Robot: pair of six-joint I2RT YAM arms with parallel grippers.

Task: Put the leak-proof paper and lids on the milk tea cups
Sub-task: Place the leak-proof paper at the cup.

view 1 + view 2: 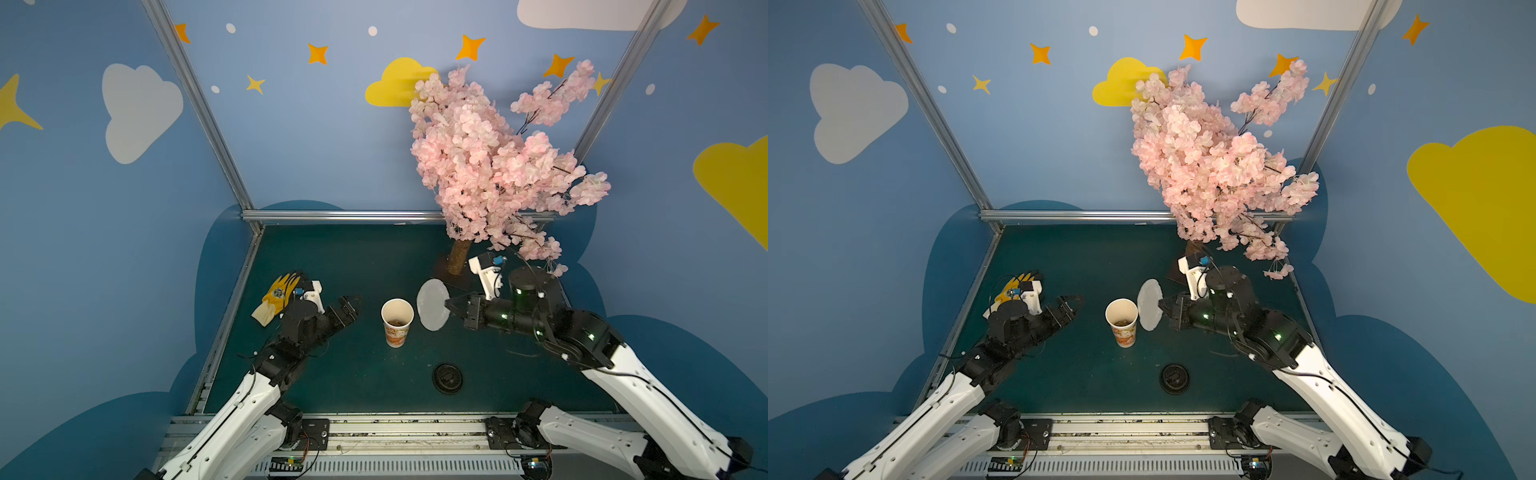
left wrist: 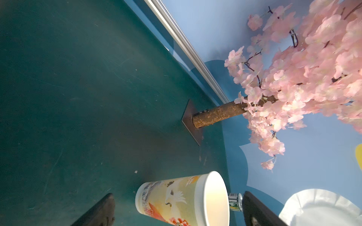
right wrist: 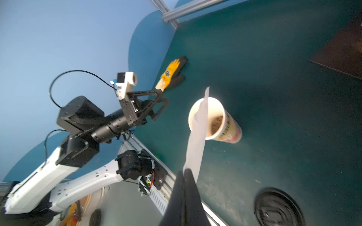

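A: In a top view, the leak-proof paper [image 1: 432, 305] hangs on edge just beside the milk tea cup [image 1: 397, 322], with the left gripper [image 1: 351, 305] on the cup's other side. Risk?
B: Pinched at one rim, the floppy sheet may fold or knock the cup.
A: Left wrist view?
B: Its fingers [image 2: 258, 211] stand wide apart and empty, clear of the cup.
A: Right wrist view?
B: The right gripper [image 3: 185, 171] is clamped on the paper's edge.

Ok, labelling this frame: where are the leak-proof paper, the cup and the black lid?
leak-proof paper [image 1: 432, 305]: in a top view, sheet's middle.
cup [image 1: 395, 336]: in a top view, printed side wall.
black lid [image 1: 447, 378]: in a top view, lid's centre.
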